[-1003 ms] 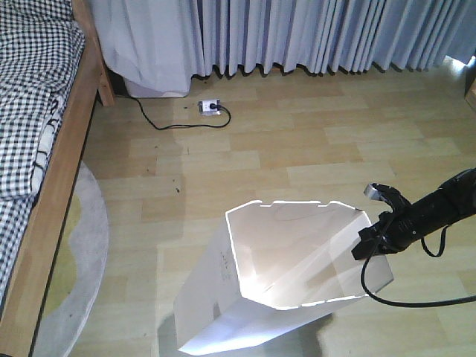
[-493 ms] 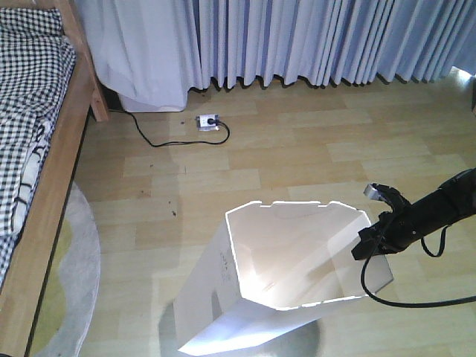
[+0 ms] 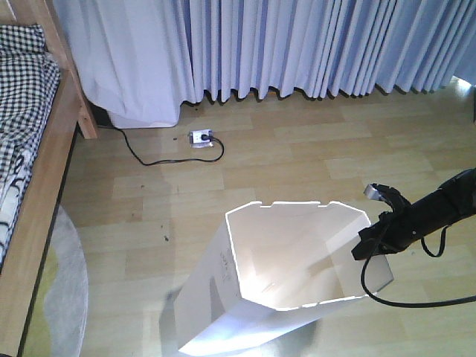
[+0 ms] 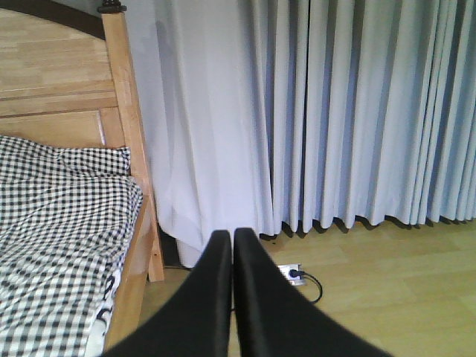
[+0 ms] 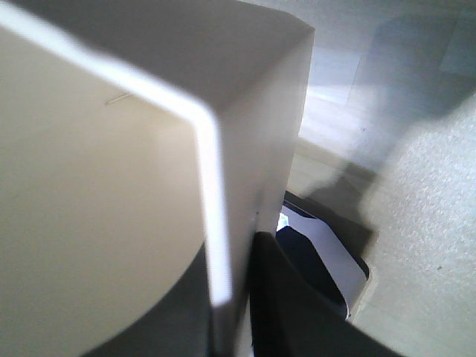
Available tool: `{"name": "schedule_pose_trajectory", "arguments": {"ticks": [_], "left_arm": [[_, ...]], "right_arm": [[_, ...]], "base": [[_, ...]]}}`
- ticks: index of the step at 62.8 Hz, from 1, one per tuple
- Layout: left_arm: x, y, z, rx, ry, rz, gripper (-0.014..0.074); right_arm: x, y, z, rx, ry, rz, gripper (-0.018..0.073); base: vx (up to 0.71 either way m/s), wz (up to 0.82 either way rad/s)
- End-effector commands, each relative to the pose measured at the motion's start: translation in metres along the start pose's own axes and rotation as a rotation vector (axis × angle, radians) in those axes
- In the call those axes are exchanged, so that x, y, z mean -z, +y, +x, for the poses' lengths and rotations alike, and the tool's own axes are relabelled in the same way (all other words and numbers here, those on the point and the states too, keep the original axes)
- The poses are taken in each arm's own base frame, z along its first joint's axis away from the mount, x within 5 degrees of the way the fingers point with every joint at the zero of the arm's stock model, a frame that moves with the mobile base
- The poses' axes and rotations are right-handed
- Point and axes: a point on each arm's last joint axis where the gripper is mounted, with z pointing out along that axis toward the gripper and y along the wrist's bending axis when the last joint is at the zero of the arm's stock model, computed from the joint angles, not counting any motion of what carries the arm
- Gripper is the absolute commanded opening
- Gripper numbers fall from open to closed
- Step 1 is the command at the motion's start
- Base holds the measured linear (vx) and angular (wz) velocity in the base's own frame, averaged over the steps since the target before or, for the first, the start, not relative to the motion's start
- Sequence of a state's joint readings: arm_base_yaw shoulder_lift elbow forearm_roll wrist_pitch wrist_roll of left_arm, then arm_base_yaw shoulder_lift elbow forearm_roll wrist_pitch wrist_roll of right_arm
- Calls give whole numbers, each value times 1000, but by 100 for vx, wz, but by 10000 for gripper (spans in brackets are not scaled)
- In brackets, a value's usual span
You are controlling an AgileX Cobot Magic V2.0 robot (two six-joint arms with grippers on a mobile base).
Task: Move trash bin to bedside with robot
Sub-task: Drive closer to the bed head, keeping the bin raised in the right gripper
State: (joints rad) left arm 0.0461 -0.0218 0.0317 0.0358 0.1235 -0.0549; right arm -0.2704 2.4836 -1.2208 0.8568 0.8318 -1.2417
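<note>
The right gripper (image 3: pixel 370 242) is pinching the bin (image 3: pixel 290 275) by the right-hand edge of its rim, one finger inside the wall and one outside, as the right wrist view is showing up close. The left gripper (image 4: pixel 233 242) is holding nothing, its fingers pressed together and pointing toward the curtain (image 4: pixel 357 111). The bin is standing out on open floor (image 3: pixel 297 171), well apart from the bed (image 3: pixel 33 193) running down the left edge of the front view, so most of the trip is probably lying ahead. The grip is taking only a thin strip of smooth plastic on one side, so the rim could be slipping free if the base is jerking or turning sharply, and a one-sided pull could be tipping or swinging the bin. Heading left, its foot could be catching on the edge of the rug (image 3: pixel 71 282) beside the bed. The power strip (image 3: pixel 201 137) near the curtain is becoming a snag only if the path is drifting that way. The bin's foot is showing just above the bottom edge of the front view, but I cannot tell whether it is resting on the floor or hanging lifted. The fingertips are showing dark and blurred in the wrist view, making their reach over the rim hard to judge.
</note>
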Motion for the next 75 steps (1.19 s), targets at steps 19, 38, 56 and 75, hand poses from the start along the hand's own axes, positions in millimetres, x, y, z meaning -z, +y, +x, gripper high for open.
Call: {"name": "schedule_pose_trajectory", "arguments": {"ticks": [19, 38, 56, 75], "left_arm": [[2, -1, -15, 6, -102, 5, -6], [2, -1, -15, 6, -102, 5, -6], [2, -1, -15, 6, -102, 5, -6], [2, -1, -15, 6, -102, 5, -6]], "right_arm": [[29, 32, -14, 9, -57, -203, -4], [29, 32, -14, 8, -57, -203, -4], [29, 32, -14, 7, -58, -204, -4], [29, 32, -14, 8, -58, -204, -4]], "base": [[24, 1], [25, 12], [23, 7], [20, 1]]}}
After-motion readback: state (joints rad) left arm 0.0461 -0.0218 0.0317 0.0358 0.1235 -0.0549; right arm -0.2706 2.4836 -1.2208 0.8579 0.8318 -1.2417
